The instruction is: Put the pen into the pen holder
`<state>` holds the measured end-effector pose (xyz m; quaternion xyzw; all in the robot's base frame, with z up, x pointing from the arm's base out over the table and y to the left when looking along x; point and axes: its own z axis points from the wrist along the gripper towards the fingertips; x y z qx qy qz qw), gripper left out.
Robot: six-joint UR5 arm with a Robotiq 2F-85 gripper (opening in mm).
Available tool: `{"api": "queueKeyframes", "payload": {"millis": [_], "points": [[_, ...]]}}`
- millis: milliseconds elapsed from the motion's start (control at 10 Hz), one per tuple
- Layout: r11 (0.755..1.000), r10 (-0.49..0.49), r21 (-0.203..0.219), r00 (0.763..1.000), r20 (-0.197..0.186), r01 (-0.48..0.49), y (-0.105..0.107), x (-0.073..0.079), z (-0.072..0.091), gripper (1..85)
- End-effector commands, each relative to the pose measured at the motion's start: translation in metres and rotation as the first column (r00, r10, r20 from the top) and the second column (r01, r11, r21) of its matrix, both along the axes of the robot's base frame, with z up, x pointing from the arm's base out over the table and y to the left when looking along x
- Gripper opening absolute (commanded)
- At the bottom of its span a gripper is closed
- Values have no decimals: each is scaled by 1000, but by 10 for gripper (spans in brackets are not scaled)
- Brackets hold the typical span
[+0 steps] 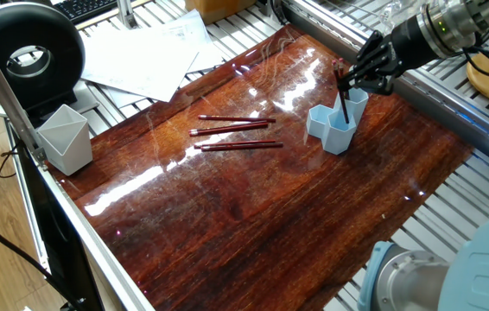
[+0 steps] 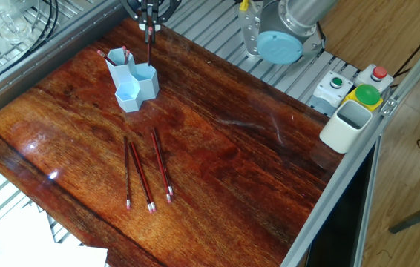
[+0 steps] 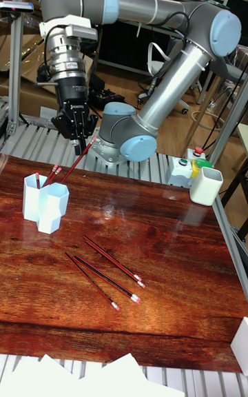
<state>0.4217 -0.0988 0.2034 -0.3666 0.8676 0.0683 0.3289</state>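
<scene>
The arm reaches down from above, with the jaws pointing at the surface [image 3: 172,287]. The jaws pinch the top of a tilted pen [image 3: 74,163]. Its low end is at the holder's rim, right below the jaws.

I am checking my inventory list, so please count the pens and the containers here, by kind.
Pens lying on the table: 5
Pens standing in the pen holder, as far as visible: 3
Pen held by the gripper: 1
Light blue pen holder: 1
Pale angular cups: 2
Total: 12
</scene>
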Motion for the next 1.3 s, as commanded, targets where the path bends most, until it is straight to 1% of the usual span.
{"api": "queueKeyframes", "payload": {"millis": [0, 300, 400, 500, 700, 900, 1100, 1200], "points": [[998, -20, -67, 999, 32, 22, -17, 8, 1, 10], [998, -16, -62, 998, 54, 19, -15, 12, 4, 10], [999, -16, -41, 998, 60, 18, -11, 15, 5, 10], [999, -16, -44, 998, 65, 19, -12, 15, 6, 10], [1000, -13, -27, 998, 68, 15, -13, 13, 1, 10], [1000, -6, 2, 997, 74, 6, -14, 8, -6, 10], [999, -9, 34, 997, 75, 6, -10, 4, -12, 10], [999, -11, 32, 997, 79, 8, -11, 4, -15, 10]]}}
